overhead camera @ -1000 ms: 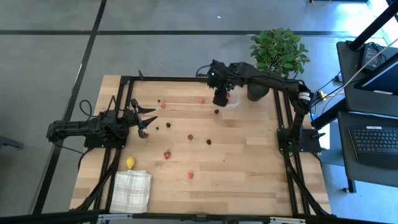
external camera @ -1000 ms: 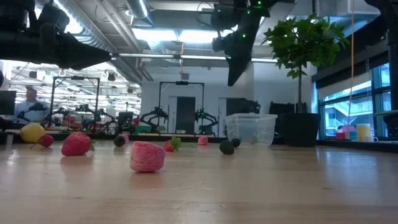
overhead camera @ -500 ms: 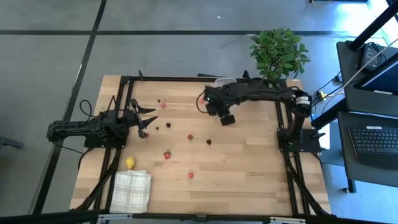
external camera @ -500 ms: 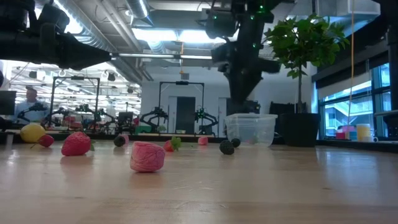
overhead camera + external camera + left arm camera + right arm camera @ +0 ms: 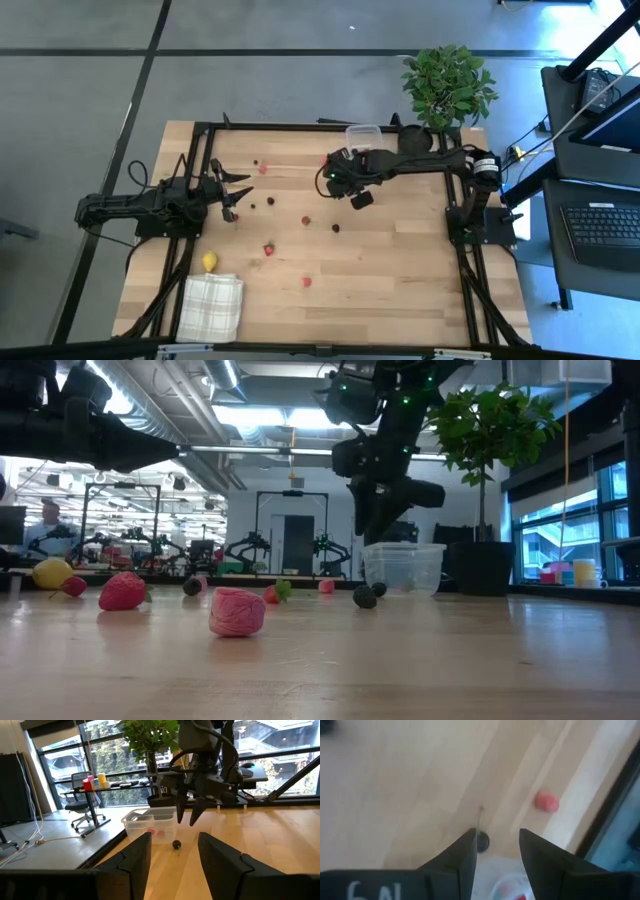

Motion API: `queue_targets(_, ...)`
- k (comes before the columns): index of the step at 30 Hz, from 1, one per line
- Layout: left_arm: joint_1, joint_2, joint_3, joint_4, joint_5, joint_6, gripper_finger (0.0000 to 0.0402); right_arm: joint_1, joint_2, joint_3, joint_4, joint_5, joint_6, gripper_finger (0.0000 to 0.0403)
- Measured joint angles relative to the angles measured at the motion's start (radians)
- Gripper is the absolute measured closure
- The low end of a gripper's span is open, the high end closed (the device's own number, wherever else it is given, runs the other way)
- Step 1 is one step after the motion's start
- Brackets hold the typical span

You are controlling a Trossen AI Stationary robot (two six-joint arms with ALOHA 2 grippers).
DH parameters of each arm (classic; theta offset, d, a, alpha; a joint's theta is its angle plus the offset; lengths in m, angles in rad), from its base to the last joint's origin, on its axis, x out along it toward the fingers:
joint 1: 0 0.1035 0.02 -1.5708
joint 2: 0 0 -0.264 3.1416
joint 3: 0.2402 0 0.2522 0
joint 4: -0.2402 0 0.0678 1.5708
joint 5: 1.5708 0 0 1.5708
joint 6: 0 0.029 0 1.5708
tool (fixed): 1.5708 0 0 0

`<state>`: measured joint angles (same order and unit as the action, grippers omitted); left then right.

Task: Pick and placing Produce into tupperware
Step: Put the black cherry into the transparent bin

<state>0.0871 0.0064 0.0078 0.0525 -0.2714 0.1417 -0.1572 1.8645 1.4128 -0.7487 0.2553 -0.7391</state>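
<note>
The tupperware (image 5: 364, 135), a clear box, stands by the table's far edge and holds red pieces (image 5: 159, 833). Produce lies scattered on the wood: red pieces (image 5: 306, 220), dark berries (image 5: 335, 228) and a yellow lemon (image 5: 209, 261). My right gripper (image 5: 345, 185) hangs open, pointing steeply down, just in front of the tupperware and above a dark berry (image 5: 482, 841), clear of it. A red piece (image 5: 547, 801) lies farther off. My left gripper (image 5: 235, 195) waits open and level at the table's left, with nothing between its fingers.
A black pot with a green plant (image 5: 445, 85) stands right of the tupperware at the far right corner. A white checked cloth (image 5: 212, 305) lies at the near left corner. The black frame (image 5: 300, 127) runs along the table's edges.
My right gripper has left the spot over the tupperware, come toward the table's near edge and a little left, sunk lower and rolled about its own axis. The tupperware, covered by it before, now shows in the high view. The left arm has kept still.
</note>
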Motion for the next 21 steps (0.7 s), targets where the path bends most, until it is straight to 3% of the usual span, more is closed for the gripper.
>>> queue_targets(16, 0.0, 0.0, 0.0, 0.0, 0.0, 0.0, 0.0244, -0.006, 0.001, 0.0, 0.016, -0.023, 0.0, 0.0253)
queue_targets(21, 0.0, 0.0, 0.0, 0.0, 0.0, 0.0, 0.0244, -0.006, 0.054, 0.0, 0.027, -0.022, -0.002, 0.0253)
